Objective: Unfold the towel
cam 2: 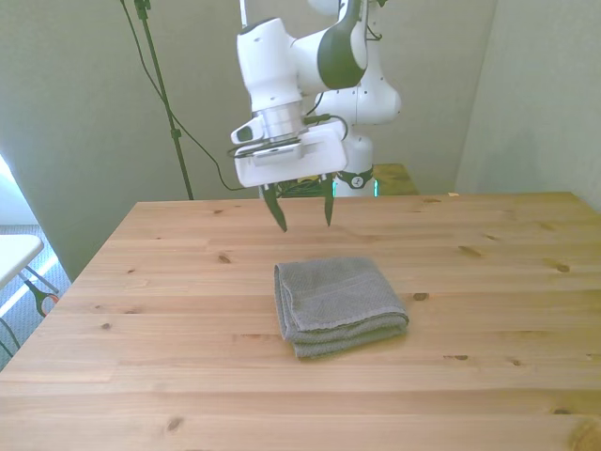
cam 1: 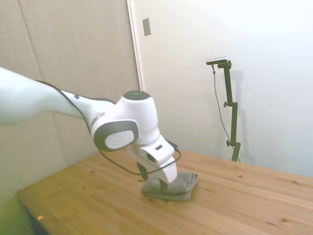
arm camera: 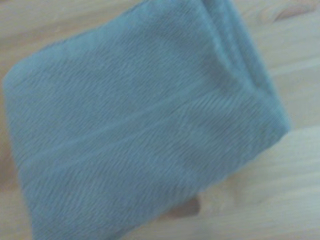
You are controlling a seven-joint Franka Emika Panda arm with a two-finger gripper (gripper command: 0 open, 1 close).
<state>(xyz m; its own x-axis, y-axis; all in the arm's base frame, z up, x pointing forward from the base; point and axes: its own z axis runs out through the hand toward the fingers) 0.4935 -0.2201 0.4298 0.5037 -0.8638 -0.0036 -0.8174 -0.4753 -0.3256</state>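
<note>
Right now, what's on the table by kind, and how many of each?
Towel: 1, grey, still folded
Total: 1 thing on the table. The gripper hangs open above it, touching nothing.

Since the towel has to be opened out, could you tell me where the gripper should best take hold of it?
Probably the top layer's corner of the folded grey terry towel on the front view's left, coming from above: loose layered edges show there, and the open gripper hovers nearby.
</note>
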